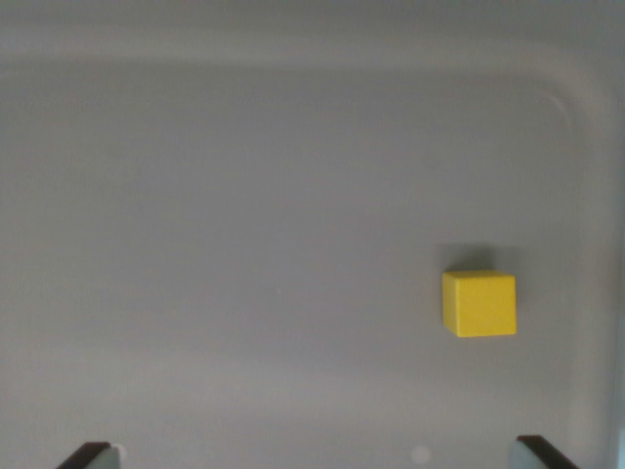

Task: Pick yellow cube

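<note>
Yellow cube [479, 304] sits flat on a grey tray [244, 195], alone, toward the wrist view's right. Gripper [317, 454] above the tray, fingers spread wide apart; only two dark fingertips [88, 455] show at the bottom corners. Cube lies ahead of the fingertips, nearer the right one, touching neither. Nothing held. Tray's raised rim curves round the upper right.

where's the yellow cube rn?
In the wrist view the yellow cube sits alone on the grey tray, right of centre and low in the frame, just above the right-hand one of the two fingers, untouched.
</note>
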You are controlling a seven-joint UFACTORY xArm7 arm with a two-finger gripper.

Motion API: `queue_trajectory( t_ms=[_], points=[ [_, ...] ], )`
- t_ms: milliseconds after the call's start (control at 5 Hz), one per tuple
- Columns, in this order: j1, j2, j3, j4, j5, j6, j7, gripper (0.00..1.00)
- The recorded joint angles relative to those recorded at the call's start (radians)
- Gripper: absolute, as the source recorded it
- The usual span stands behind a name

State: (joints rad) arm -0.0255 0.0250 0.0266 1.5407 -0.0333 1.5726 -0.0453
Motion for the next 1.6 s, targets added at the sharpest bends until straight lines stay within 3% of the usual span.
queue_trajectory(
  t_ms=[200,400,600,800,1000,1200,1400,1600],
  points=[
    [0.0,0.0,0.0,0.0,0.0,0.0,0.0,0.0],
    [-0.0042,0.008,-0.003,-0.01,0.0018,-0.017,-0.008,0.0],
    [-0.0042,0.008,-0.003,-0.01,0.0018,-0.017,-0.008,0.0],
    [-0.0095,0.019,-0.006,-0.024,0.004,-0.039,-0.019,0.0],
    [-0.0095,0.019,-0.006,-0.024,0.004,-0.039,-0.019,0.0],
    [-0.0162,0.032,-0.01,-0.04,0.0068,-0.067,-0.033,0.0],
    [-0.0162,0.032,-0.01,-0.04,0.0068,-0.067,-0.033,0.0],
    [-0.024,0.048,-0.015,-0.06,0.0101,-0.099,-0.048,0.0]
  ],
)
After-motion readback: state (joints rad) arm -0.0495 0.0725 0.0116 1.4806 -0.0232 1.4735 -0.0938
